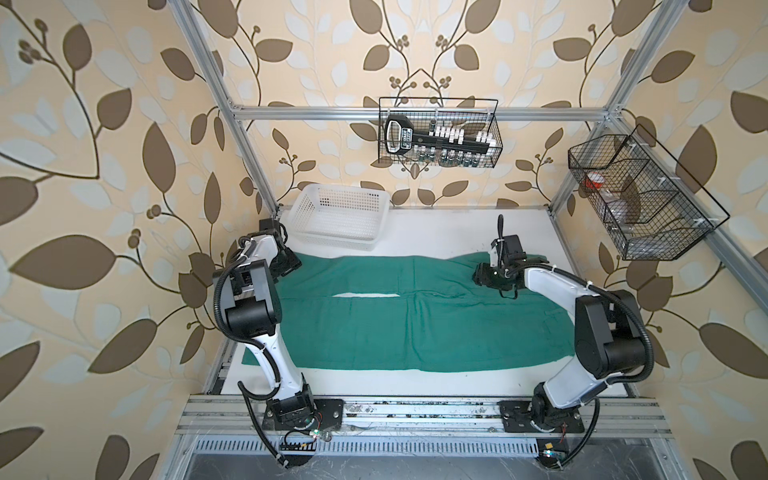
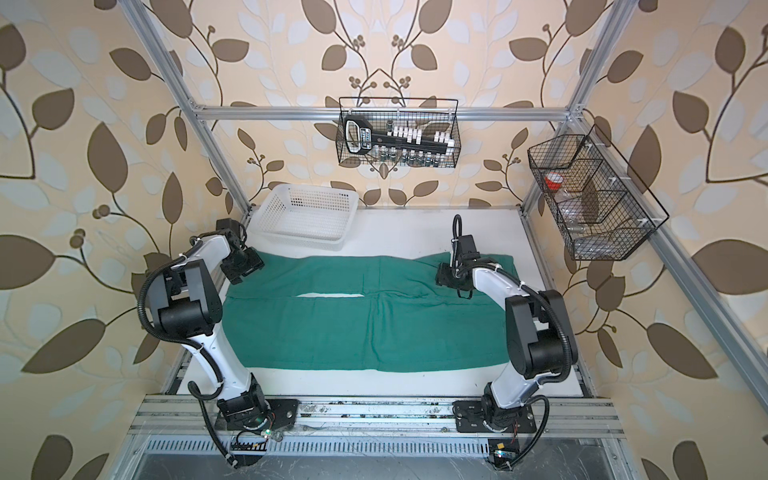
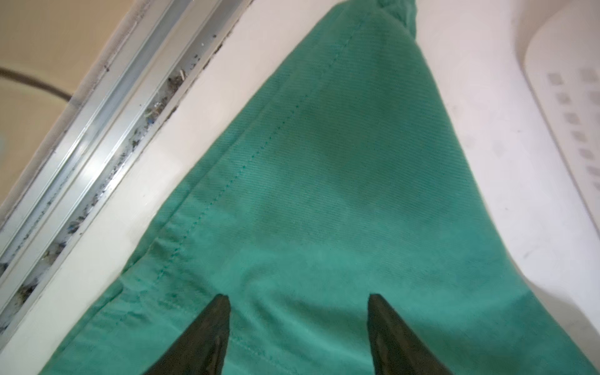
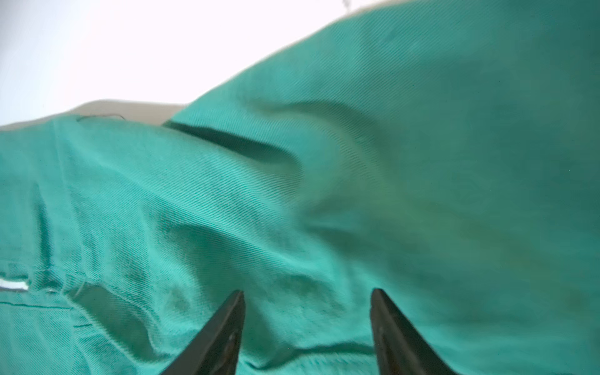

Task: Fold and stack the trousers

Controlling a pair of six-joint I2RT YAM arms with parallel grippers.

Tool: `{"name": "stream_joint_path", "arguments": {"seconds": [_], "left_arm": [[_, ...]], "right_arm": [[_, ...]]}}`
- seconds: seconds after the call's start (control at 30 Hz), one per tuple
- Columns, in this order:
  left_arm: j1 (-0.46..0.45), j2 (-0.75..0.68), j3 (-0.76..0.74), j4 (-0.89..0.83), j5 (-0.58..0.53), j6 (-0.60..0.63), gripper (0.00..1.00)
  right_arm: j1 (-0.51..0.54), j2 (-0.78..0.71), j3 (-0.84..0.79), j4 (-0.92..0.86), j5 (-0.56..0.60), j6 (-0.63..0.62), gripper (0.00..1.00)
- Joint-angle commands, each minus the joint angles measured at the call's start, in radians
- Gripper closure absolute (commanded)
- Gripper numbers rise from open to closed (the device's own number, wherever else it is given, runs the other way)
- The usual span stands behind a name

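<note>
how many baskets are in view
3: a white plastic basket on the table, far left; a black wire basket hanging at the back; a second wire basket hanging on the right.

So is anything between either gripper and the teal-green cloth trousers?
Nothing visible. The left gripper and right gripper hang open directly over the teal-green cloth trousers; the white perforated plastic basket sits beyond their far edge.

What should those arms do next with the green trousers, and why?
Probably lower both arms and pinch the far edge, to fold it toward the near side. The trousers lie spread flat and unfolded, legs side by side. The left end effector and the right end effector hang open over the far leg's hem and near the waist, holding nothing.
</note>
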Motion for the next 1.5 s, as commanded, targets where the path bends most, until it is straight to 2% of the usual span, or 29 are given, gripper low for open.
{"name": "stream_joint_path", "arguments": {"seconds": [0.0, 0.13, 0.23, 0.33, 0.43, 0.63, 0.9, 0.97, 1.13, 1.37, 1.47], "left_arm": [[0.009, -0.096, 0.015, -0.072, 0.077, -0.038, 0.28], [0.012, -0.097, 0.033, -0.088, 0.168, -0.146, 0.25], [0.025, -0.073, 0.033, -0.048, 0.209, -0.301, 0.25], [0.028, -0.043, 0.034, -0.008, 0.217, -0.458, 0.25], [0.028, -0.015, 0.047, 0.008, 0.176, -0.588, 0.25], [0.038, 0.041, 0.098, -0.014, 0.118, -0.716, 0.23], [0.046, 0.144, 0.223, -0.052, 0.092, -0.786, 0.21], [0.049, 0.178, 0.27, -0.06, 0.092, -0.789, 0.21], [0.054, 0.268, 0.409, -0.122, 0.072, -0.788, 0.22], [0.055, 0.377, 0.534, -0.129, 0.106, -0.783, 0.26], [0.054, 0.419, 0.571, -0.122, 0.139, -0.774, 0.29]], "right_arm": [[-0.026, -0.018, 0.065, -0.072, 0.132, -0.017, 0.31], [-0.123, 0.018, 0.147, -0.079, 0.13, 0.072, 0.28], [-0.163, 0.09, 0.215, -0.089, 0.139, 0.152, 0.28], [-0.189, 0.193, 0.331, -0.134, 0.14, 0.237, 0.27], [-0.197, 0.276, 0.409, -0.153, 0.185, 0.287, 0.26], [-0.209, 0.449, 0.58, -0.268, 0.234, 0.386, 0.25], [-0.211, 0.569, 0.647, -0.316, 0.264, 0.426, 0.26], [-0.216, 0.584, 0.641, -0.315, 0.245, 0.431, 0.28], [-0.214, 0.586, 0.599, -0.281, 0.226, 0.424, 0.52], [-0.216, 0.558, 0.557, -0.247, 0.224, 0.399, 0.78], [-0.216, 0.543, 0.539, -0.233, 0.218, 0.388, 0.86]]}}
